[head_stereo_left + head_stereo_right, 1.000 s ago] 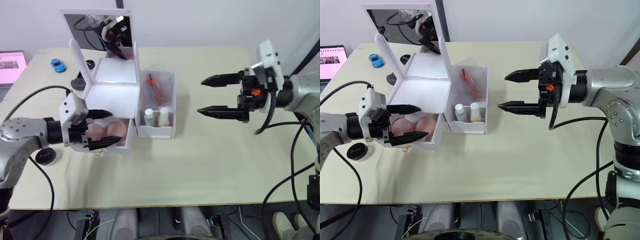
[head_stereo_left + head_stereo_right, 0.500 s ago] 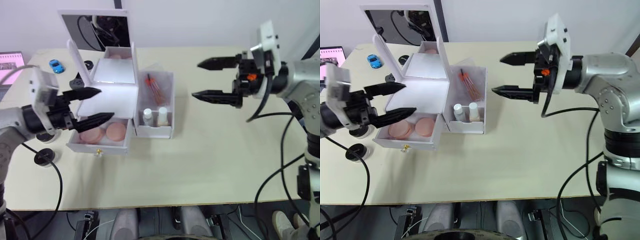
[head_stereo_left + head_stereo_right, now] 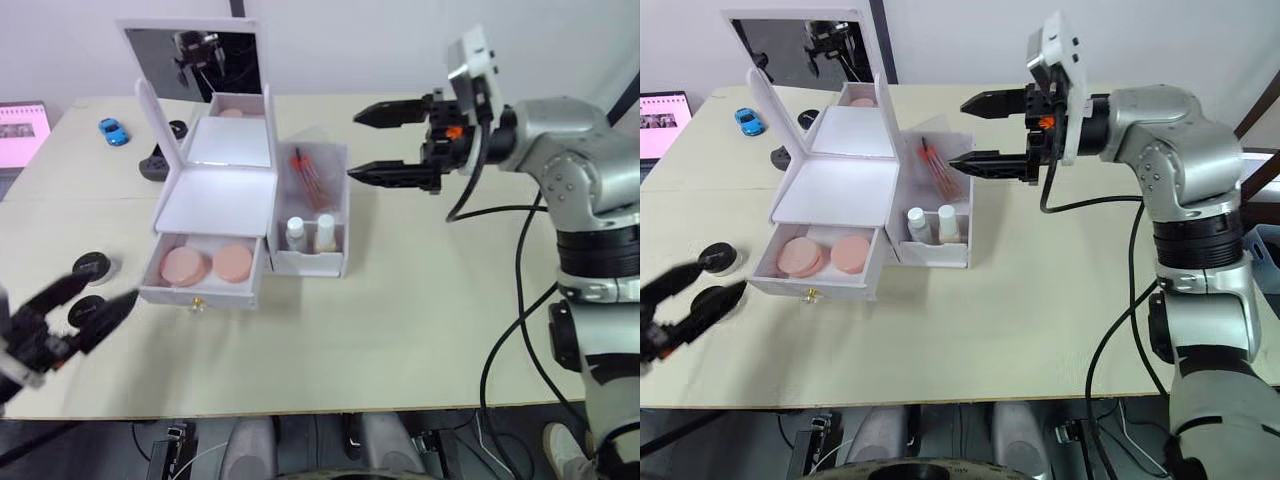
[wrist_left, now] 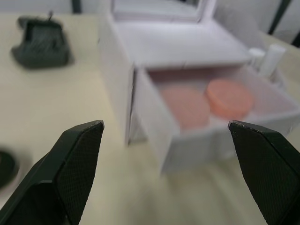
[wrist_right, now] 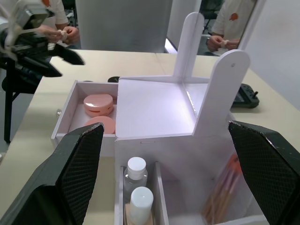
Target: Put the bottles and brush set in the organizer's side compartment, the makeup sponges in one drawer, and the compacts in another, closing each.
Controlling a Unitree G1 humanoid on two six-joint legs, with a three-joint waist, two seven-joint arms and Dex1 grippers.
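**Sorting mostly done; front drawer open**

Progress, judged from the layout:
- Side compartment [image 3: 318, 262] of the organizer [image 3: 215, 205]: two bottles [image 3: 308, 233] stand at its front end, brush set [image 3: 311, 173] lies toward the back. This step looks complete.
- Front drawer [image 3: 205, 275] is pulled out and holds two compacts [image 3: 208, 265] side by side. Loaded but not closed.
- A second compartment [image 3: 860, 97] stands out behind the organizer, below the mirror [image 3: 800, 40], with something pink inside. Probably the sponges; cannot confirm, nor count them.
- Left to do: push the front drawer shut, and the rear one if it is indeed a drawer.

Grippers:
- Left gripper [image 3: 80, 307] sits low near the table's [image 3: 420, 330] front-left edge, well apart from the drawer, fingers spread, holding nothing.
- Right gripper [image 3: 372, 145] hovers just right of the side compartment's back end, fingers wide apart, empty.

Counts:
- bottles: 2
- brush set: 1
- compacts in drawer: 2
- black discs [image 3: 90, 285] left of the drawer: 2
- blue toy car [image 3: 115, 131]: 1
- black controller [image 3: 152, 165]: 1
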